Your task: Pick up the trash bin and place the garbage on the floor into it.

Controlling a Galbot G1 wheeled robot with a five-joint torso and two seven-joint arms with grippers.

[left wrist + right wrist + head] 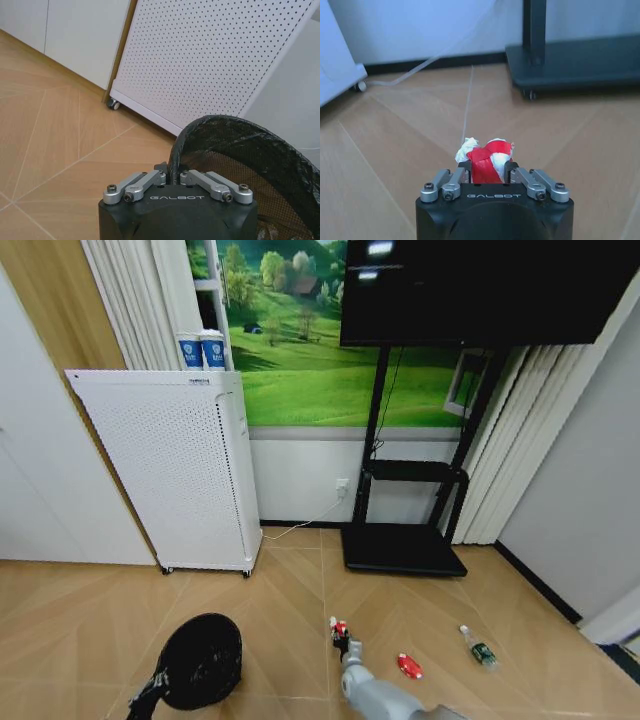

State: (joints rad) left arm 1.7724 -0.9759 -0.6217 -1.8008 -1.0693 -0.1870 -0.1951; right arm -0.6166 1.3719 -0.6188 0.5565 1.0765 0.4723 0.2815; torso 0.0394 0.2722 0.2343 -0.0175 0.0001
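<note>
Right wrist view: right gripper (pixel 486 170) clamped on the red-and-white piece (pixel 486 157), fingers either side of it, just above the floor (pixel 395 165). Head view adds the rest: red piece (pixel 409 666) and bottle (pixel 479 647) lying on the planks to the right, apart from each other. Left wrist view: left gripper (pixel 171 176) pinched on the bin (pixel 240 165) rim; bag-lined interior mostly dark, contents unclear. Bin sits near the white cabinet (pixel 210 60).

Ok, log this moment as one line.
left gripper: shut on trash bin rim | right gripper: shut on red-and-white garbage piece | red piece, bottle: on floor
</note>
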